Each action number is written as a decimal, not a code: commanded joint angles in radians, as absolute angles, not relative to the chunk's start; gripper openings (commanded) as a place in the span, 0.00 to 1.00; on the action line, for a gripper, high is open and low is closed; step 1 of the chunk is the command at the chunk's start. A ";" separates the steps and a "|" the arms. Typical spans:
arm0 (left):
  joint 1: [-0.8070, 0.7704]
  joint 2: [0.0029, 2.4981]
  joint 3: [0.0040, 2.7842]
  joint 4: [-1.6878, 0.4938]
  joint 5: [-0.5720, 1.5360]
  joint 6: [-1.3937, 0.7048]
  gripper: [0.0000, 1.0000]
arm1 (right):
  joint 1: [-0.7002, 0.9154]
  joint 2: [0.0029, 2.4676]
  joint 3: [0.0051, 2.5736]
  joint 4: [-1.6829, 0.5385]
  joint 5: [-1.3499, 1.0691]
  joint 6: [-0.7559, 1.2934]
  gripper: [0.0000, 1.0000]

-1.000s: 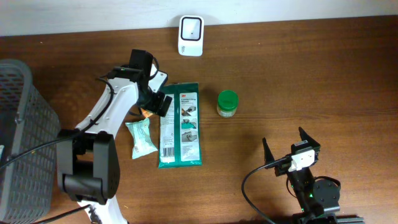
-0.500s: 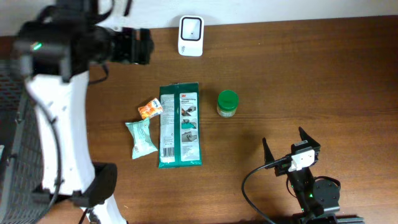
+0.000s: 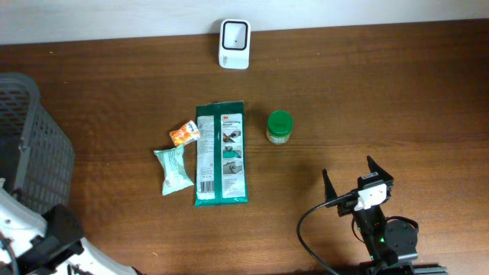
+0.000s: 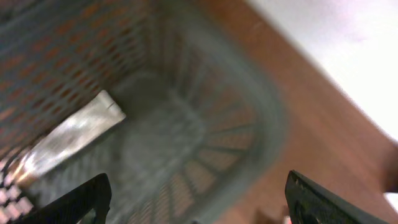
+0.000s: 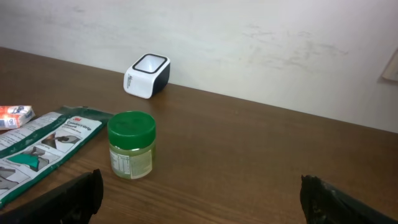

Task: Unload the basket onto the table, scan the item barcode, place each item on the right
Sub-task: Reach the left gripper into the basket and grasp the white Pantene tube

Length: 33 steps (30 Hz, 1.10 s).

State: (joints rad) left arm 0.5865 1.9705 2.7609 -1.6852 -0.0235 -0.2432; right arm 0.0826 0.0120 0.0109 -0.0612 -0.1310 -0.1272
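The white barcode scanner (image 3: pixel 234 44) stands at the table's back edge. In the middle of the table lie a green 3M packet (image 3: pixel 221 153), a green-lidded jar (image 3: pixel 279 127), a small orange packet (image 3: pixel 184 134) and a pale green sachet (image 3: pixel 174 168). My left arm (image 3: pixel 38 244) is at the front left corner. Its gripper (image 4: pixel 199 208) is open and empty, above the grey basket (image 4: pixel 249 112), where a silver packet (image 4: pixel 68 140) lies; that view is blurred. My right gripper (image 3: pixel 348 169) rests open at the front right, facing the jar (image 5: pixel 131 144) and the scanner (image 5: pixel 147 76).
The grey mesh basket (image 3: pixel 30 145) stands at the table's left edge. A pale wall runs behind the scanner. In the right wrist view the green packet (image 5: pixel 43 146) and the orange packet (image 5: pixel 13 115) lie to the left of the jar.
My left arm has swung away from the items in the middle, past the scanner side, down to the front left corner over the basket. The items and the right arm have not moved.
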 commanded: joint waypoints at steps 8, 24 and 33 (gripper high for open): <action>0.846 1.968 2.259 -1.578 -0.213 -0.276 0.85 | 0.093 0.006 0.006 -0.068 -0.134 -0.123 0.98; 0.931 1.964 1.813 -1.316 -0.367 -0.215 0.80 | 0.092 0.006 0.006 -0.068 -0.134 -0.123 0.98; 0.970 1.963 1.599 -1.116 -0.268 -0.051 0.79 | 0.092 0.006 0.006 -0.068 -0.134 -0.123 0.98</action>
State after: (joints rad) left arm 0.9634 1.9694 1.6108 -1.1362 -0.3012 -0.1181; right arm 0.0826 0.0120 0.0109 -0.0612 -0.1314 -0.1280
